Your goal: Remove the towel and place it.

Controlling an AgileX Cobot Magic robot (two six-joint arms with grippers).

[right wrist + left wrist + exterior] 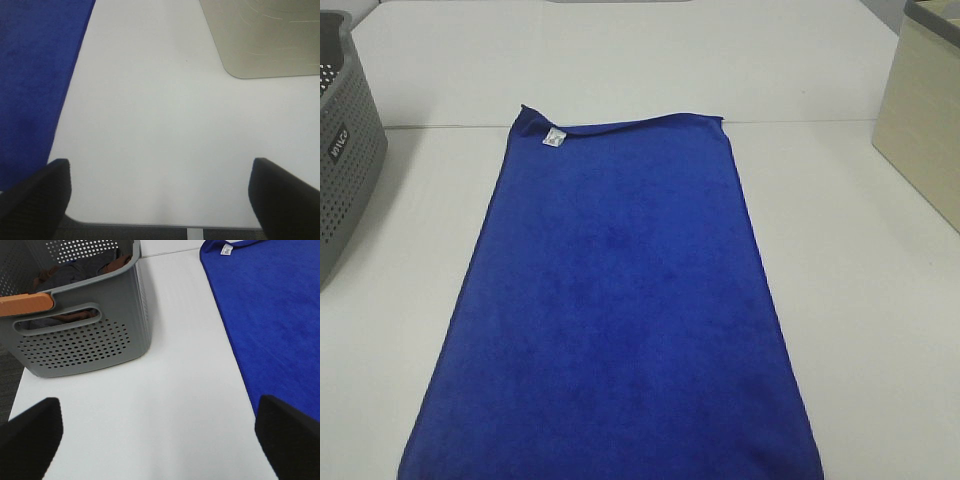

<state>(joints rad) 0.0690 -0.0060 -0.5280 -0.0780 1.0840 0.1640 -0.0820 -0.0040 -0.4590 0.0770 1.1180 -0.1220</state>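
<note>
White laminate was seen across the table (860,300), on which everything stood. Spread flat along its middle was the towel (615,320), a royal-blue microfibre cloth laid lengthwise, its far edge slightly turned over and its near end cut off by the exterior view's lower edge. At the table's left side a grey perforated basket (85,340) was placed, well apart from the towel, with dark and brownish clothing inside and an orange handle (25,304) at its rim. At the right side a beige box (920,120) was set, likewise clear of the cloth. The left hand (160,440) was held wide over bare table between basket and towel, nothing gripped. The right hand (160,195) was also spread wide, empty, above the table's near edge beside the towel's right border. A small white tag (553,138) was stitched near the towel's far left corner.
</note>
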